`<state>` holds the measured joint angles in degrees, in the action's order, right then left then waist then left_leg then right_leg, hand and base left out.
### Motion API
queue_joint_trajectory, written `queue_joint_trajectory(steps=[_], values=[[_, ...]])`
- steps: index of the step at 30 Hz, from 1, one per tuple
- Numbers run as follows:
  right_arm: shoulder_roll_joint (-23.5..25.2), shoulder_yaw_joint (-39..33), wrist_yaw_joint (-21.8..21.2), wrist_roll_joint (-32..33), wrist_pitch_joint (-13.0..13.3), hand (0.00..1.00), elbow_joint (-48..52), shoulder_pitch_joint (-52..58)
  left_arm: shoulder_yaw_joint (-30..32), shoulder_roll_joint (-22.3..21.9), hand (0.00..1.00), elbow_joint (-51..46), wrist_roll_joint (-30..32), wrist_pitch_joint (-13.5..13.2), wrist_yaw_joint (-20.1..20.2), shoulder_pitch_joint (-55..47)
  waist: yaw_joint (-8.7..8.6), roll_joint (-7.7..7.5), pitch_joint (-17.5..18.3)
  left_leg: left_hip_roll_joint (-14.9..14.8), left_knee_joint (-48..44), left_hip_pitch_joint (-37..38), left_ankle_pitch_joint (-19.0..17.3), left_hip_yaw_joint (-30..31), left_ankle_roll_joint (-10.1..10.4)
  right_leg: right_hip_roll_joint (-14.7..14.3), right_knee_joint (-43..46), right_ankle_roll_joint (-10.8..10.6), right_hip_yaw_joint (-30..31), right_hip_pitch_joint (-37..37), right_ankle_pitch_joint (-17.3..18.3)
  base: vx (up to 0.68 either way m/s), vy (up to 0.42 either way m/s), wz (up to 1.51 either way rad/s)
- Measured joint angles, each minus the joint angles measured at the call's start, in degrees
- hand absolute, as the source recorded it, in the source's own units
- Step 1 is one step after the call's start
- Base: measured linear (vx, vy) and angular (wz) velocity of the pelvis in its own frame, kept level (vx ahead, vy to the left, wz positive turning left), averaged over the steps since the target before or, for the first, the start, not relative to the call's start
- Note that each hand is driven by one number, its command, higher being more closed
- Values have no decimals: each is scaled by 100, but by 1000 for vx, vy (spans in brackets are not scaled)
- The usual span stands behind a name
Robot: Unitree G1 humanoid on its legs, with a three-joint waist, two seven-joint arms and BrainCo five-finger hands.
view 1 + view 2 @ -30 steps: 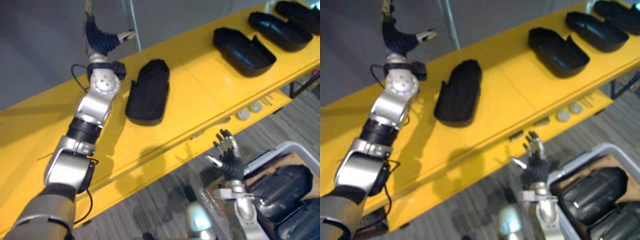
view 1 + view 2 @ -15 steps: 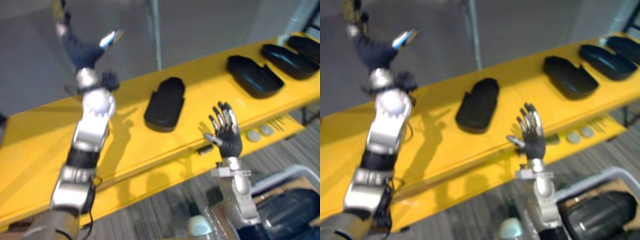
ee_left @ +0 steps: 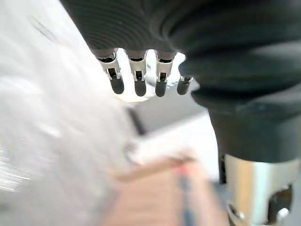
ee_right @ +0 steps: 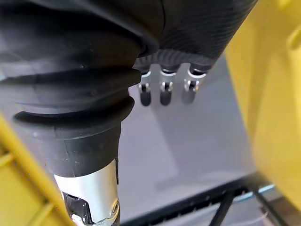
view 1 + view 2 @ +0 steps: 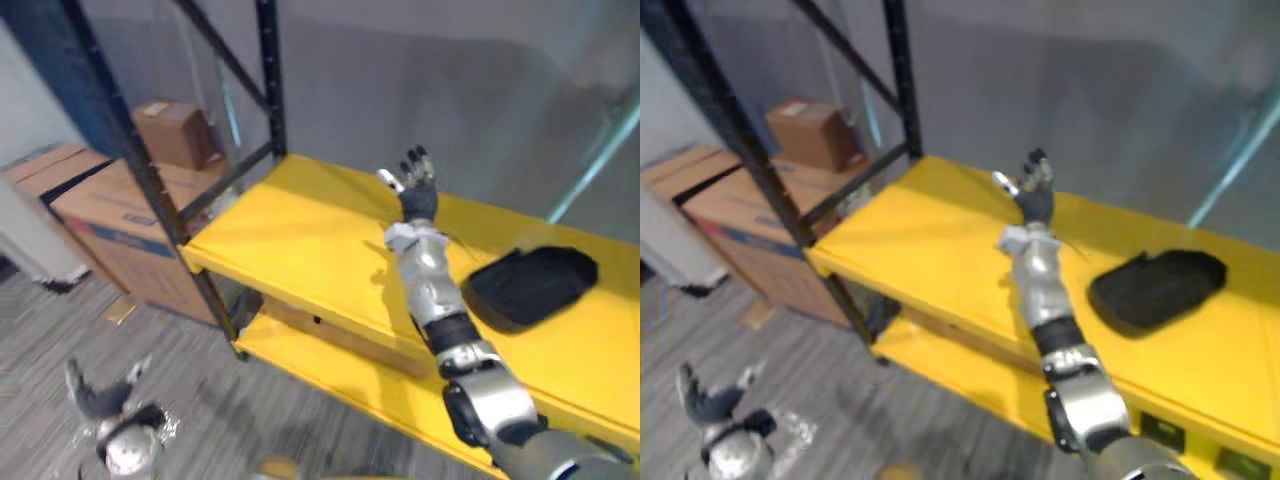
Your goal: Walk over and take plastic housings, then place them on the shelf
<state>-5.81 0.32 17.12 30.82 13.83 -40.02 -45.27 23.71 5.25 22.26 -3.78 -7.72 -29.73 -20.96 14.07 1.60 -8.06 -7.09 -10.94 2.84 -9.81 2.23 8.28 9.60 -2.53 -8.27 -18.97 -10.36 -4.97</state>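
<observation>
While one plastic housing [image 5: 530, 287] already lies flat on the yellow shelf [image 5: 290, 235], just to the right of my raised arm and apart from it, neither of my hands carries anything. I judge at least one placement done and myself between trips, with more housings to fetch before the job is finished. My right hand [image 5: 413, 190] is up over the shelf near its back edge, its fingers [image 4: 163, 94] straight and a little spread, with nothing between them and the thumb. My left hand [image 5: 98, 400] hangs low over the grey floor [image 5: 60, 320], its fingers [image 3: 138, 82] straight too and just as empty. Cardboard boxes [image 5: 110, 215] are stacked on the floor past the shelf's black upright [image 5: 270, 80]. Set against a second ago, my head has swung round, so the whole view has shifted. Then I looked down on a row of housings along the shelf and a bin of housings at my right side; now I look at the shelf's end, its upright and the boxes. That is the camera's doing, not a move of the things. What has really changed is my arms — the left was stretched up over the shelf and is now down by the floor, while the right was low beside the bin and now reaches up over the yellow board.
</observation>
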Motion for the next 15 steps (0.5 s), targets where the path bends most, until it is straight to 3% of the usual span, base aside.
queue_joint_trajectory(steps=[4, 7, 10, 15], values=[[-60, -280, 343, 3, -17, 0, -394, -209, -22, -48, 0, 1003, 4, -114, 498, -15, 82, 119, -94, -58, -140, -102, -12, 45, 23, -62, -4, 70, -12, 5, 51, -30, -5, 6], [-88, -549, 393, 53, -224, 0, -599, -233, -166, -162, 0, 1500, -26, -319, 813, 11, 80, 240, -209, -142, -167, -114, -10, 32, 40, -98, -7, 101, 8, 30, 82, -51, -2, -6], [-111, -782, 524, 49, -409, 0, -842, -232, -417, -179, 0, 1737, -93, -477, 972, 124, 69, 308, -366, -222, -165, -113, 22, 25, 94, -181, -13, 147, 18, 47, 124, -30, -16, -6], [-112, -996, 939, 19, -424, 0, -967, -232, -677, -177, 0, 2010, -318, -678, 1104, 282, 20, 317, -414, -283, -157, -196, 60, 29, 146, -246, -12, 150, 34, 159, 93, 32, 2, 0]])
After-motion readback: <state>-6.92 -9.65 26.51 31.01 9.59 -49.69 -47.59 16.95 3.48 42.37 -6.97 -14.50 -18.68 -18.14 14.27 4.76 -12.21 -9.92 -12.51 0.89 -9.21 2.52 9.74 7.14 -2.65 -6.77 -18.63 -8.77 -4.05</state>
